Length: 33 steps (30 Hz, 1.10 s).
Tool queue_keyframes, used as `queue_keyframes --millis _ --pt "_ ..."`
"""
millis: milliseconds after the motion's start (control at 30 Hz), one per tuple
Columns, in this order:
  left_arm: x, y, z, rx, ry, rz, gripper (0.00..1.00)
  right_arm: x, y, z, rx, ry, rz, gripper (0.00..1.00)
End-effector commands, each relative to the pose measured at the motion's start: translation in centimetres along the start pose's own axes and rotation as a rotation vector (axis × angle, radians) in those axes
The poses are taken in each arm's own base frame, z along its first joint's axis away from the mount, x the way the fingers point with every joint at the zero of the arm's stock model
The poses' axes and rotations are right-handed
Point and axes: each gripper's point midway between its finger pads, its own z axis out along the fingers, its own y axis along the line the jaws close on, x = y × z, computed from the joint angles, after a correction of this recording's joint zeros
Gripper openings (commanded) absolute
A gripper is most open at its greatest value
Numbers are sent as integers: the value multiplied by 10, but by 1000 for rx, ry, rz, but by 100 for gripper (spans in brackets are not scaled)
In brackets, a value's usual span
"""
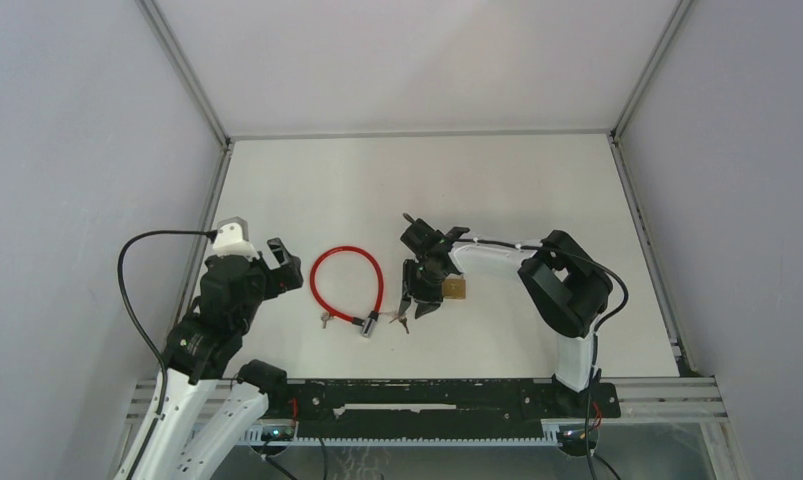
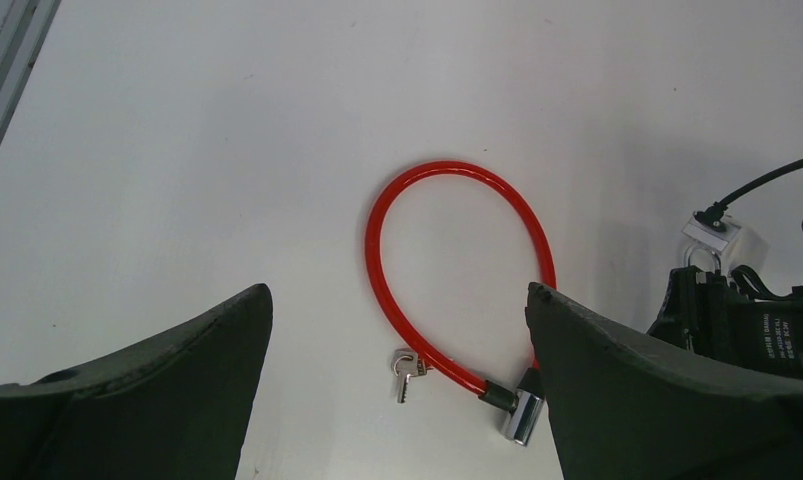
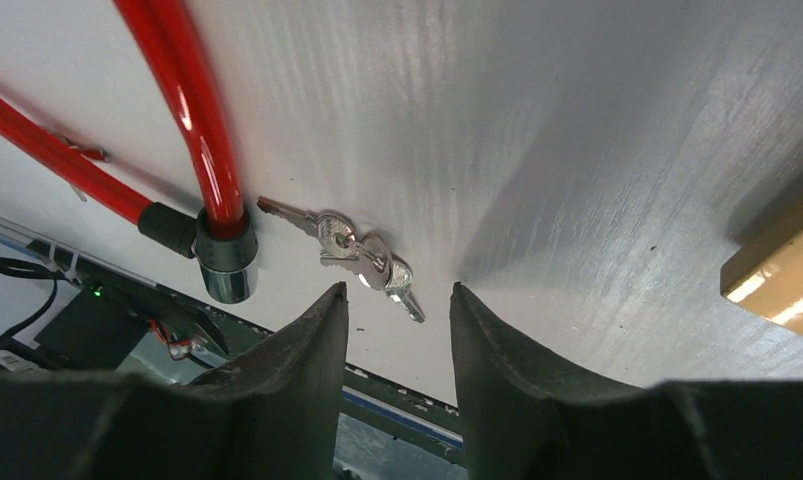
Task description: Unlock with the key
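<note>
**Left end effector** point(image 1: 285, 268), lower left of the top view: fingers wide apart, empty, angled down towards the red cable lock point(image 1: 317, 280), which lies looped on the bench point(image 1: 477, 180) at mid-frame. **Key bunch** point(image 3: 362, 255): flat on the bench just beside the lock's steel barrel point(image 3: 224, 265). It is probably light, thin, rigid and slippery, best pinched across the round heads at the ring. **Right end effector** point(image 3: 397, 290): tilted down, close over the bunch, fingers narrowly apart, gripping nothing. Brass padlock point(image 1: 457, 289) lies just to its right.
</note>
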Motion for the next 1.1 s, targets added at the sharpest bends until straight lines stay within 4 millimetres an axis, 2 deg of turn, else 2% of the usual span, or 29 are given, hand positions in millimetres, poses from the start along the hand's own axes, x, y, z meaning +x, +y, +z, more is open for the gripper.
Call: queue_keyframes --millis 0,133,1067 --pt "-1 1 2 -4 -21 7 100 -5 18 -3 -56 15 45 48" --pt "-2 2 1 -6 -23 7 100 -7 20 -1 -70 18 48 42" --pt "-1 2 2 -7 -20 10 100 -17 13 12 -90 54 83 28"
